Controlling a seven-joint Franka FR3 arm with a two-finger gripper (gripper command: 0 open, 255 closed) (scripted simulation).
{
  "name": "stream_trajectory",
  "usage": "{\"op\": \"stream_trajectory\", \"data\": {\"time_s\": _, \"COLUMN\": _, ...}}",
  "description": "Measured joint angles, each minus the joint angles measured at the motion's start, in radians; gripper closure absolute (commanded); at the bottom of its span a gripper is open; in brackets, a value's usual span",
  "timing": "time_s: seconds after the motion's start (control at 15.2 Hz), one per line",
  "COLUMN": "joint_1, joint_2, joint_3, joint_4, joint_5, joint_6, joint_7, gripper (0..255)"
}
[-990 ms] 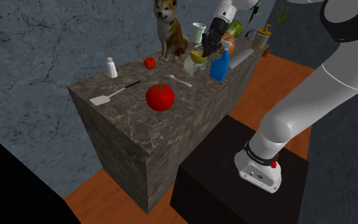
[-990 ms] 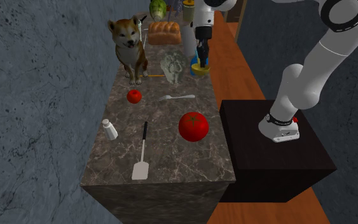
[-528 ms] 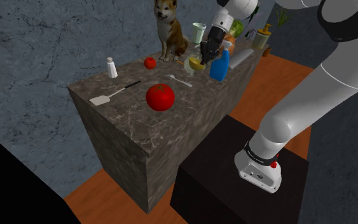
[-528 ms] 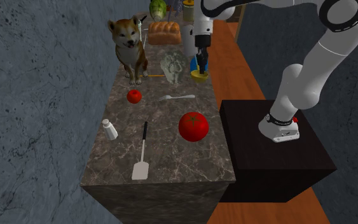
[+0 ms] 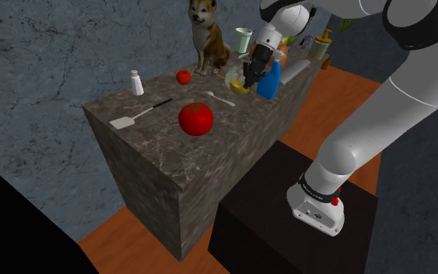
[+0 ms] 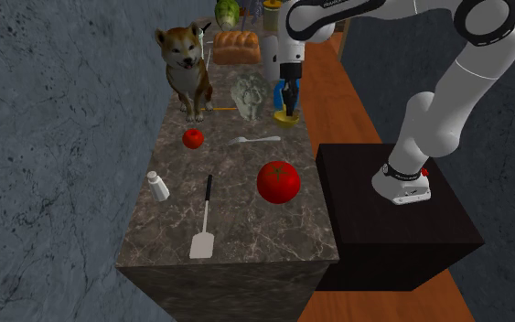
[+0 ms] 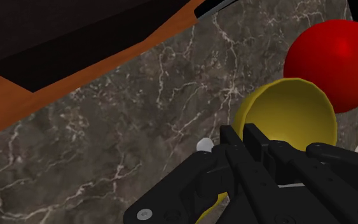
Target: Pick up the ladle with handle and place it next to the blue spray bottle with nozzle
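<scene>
Grips with the all-black two-finger gripper (image 7: 244, 137), fingers pressed shut on the slim handle of the yellow, deep-bowled ladle (image 7: 289, 114). Looks light, rigid and smooth-skinned, likely slippery; best taken on the handle close to the bowl, to curb swinging. Hangs bowl lowest, just beside the blue plastic spray bottle with nozzle (image 5: 269, 80), low over the dark, white-veined marble countertop (image 7: 139, 127); cannot tell whether touching it. Near, finds a slender pale spoon (image 5: 219, 97). Farther along the polished stone, a large, glossy red tomato (image 5: 196, 119), round and hard-looking. Farthest, a flat white spatula with a thin black handle (image 5: 127, 120).
</scene>
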Motion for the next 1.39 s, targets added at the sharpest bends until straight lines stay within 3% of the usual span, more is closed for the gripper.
{"op": "stream_trajectory", "data": {"time_s": 0.99, "joint_1": 0.006, "joint_2": 0.093, "joint_3": -0.001, "joint_4": -0.101, "joint_5": 0.051, "joint_6": 0.169, "joint_7": -0.097, "gripper": 255}}
{"op": "stream_trajectory", "data": {"time_s": 1.39, "joint_1": 0.006, "joint_2": 0.104, "joint_3": -0.003, "joint_4": -0.107, "joint_5": 0.058, "joint_6": 0.184, "joint_7": -0.111, "gripper": 255}}
